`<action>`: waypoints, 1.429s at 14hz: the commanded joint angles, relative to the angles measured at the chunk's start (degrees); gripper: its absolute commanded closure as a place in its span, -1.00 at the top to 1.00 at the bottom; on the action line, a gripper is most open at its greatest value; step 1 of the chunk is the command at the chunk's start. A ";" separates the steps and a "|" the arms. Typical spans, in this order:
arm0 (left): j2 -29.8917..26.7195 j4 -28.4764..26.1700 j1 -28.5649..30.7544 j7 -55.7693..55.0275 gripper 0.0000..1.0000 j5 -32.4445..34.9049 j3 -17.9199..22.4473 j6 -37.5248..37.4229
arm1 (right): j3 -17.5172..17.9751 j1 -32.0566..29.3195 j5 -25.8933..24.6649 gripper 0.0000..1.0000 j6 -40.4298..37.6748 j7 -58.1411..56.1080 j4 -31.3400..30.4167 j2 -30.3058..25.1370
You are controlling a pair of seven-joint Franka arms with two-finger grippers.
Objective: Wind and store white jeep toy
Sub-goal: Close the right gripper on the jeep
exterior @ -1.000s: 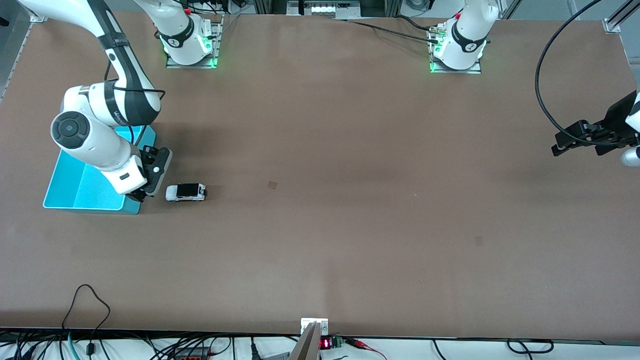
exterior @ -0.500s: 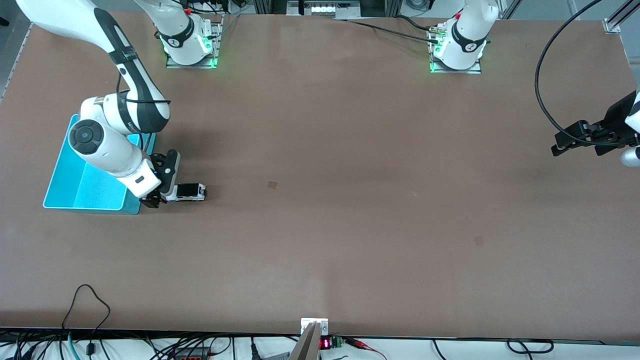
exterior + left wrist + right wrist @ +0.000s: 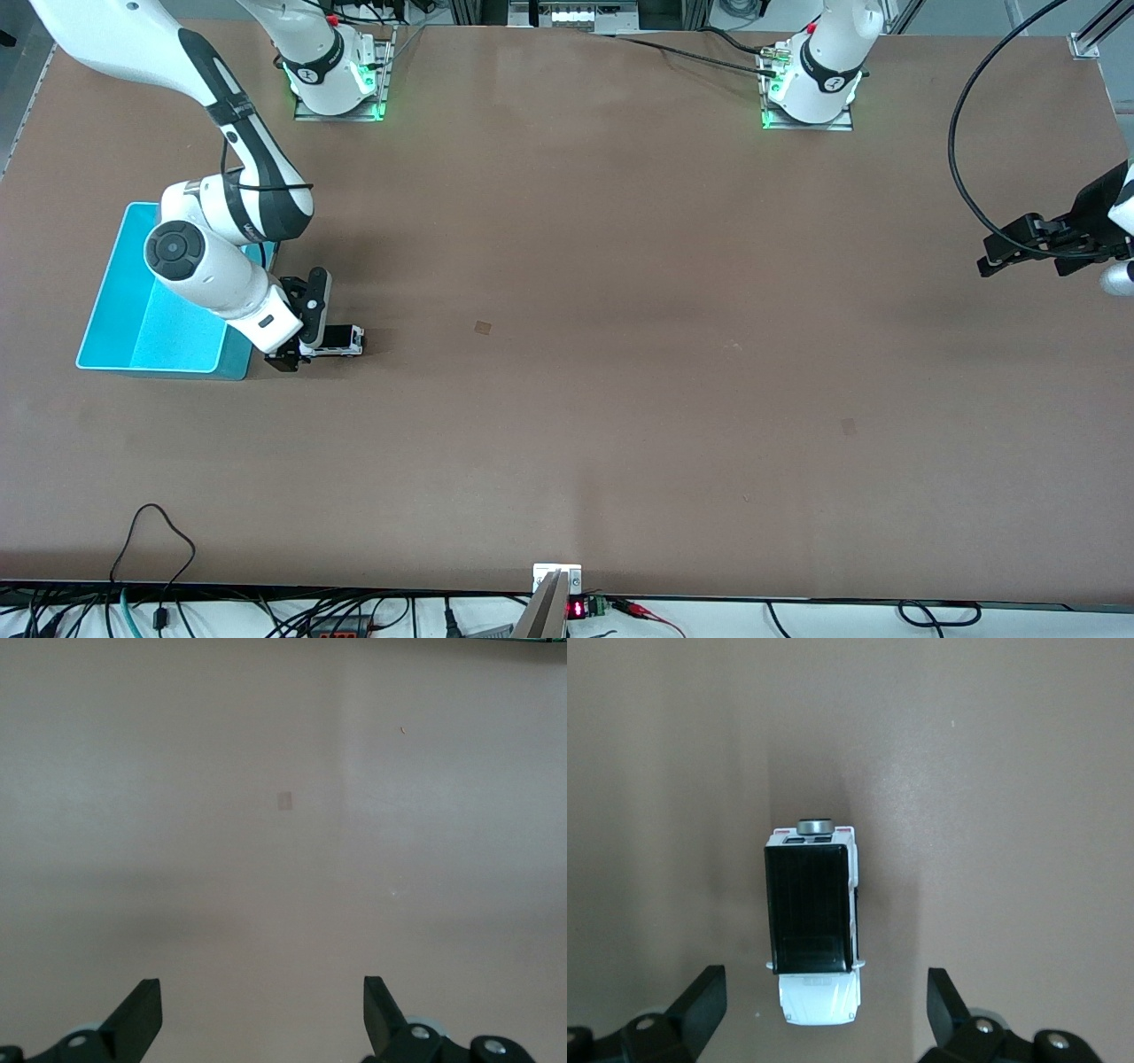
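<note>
Straddling the jeep (image 3: 812, 926): right gripper (image 3: 824, 1010), fingers (image 3: 700, 1001) wide apart and empty, lined up to close on its sides. Jeep sits at frame's left-centre, just beside the bin (image 3: 124, 275). Left gripper (image 3: 261, 1019) waits open over bare table (image 3: 620, 354).

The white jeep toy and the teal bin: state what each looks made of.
White jeep toy: probably moulded plastic, going by its smooth white body, glossy black roof panel and crisp edges; die-cast metal cannot be ruled out.
Teal bin: likely plastic, given its uniform colour, thin walls and slightly shiny floor.
</note>
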 commanded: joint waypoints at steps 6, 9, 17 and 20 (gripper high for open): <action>-0.23 0.10 -0.27 1.13 1.00 -0.33 0.54 -0.09 | 0.63 -0.78 -3.62 1.00 4.46 0.30 -0.18 3.35; -0.23 0.10 -0.27 1.13 1.00 -0.42 0.54 -0.09 | 0.63 -0.87 -3.53 1.00 5.26 1.01 -0.09 4.23; -0.23 0.10 -0.27 1.13 1.00 -0.42 0.71 -0.09 | 0.72 -0.96 -3.53 1.00 6.49 1.10 -0.09 5.72; -0.14 0.01 -0.27 1.13 1.00 -0.42 0.80 -0.09 | 0.63 -1.13 -3.53 1.00 7.02 1.10 -0.09 5.91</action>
